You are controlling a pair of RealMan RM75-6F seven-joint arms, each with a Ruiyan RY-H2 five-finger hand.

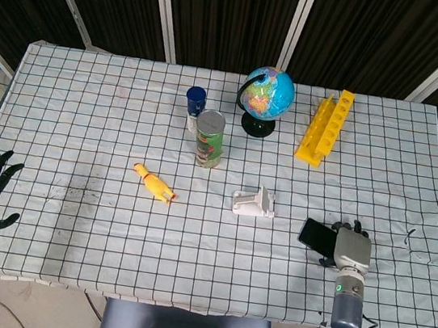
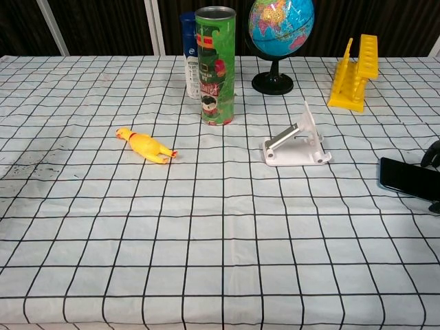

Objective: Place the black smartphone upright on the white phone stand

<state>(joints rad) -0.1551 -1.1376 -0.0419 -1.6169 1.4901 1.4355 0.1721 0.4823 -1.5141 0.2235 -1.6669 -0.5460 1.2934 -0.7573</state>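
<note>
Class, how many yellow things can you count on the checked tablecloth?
2: a toy chicken lying left of the phone stand, and a rack at the back right, beside the globe.

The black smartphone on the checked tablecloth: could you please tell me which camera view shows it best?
The head view shows it best: the black smartphone is within the frame beside the right hand, which partly covers it. The chest view cuts the black smartphone off at the right edge, with only dark fingertips showing.
</note>
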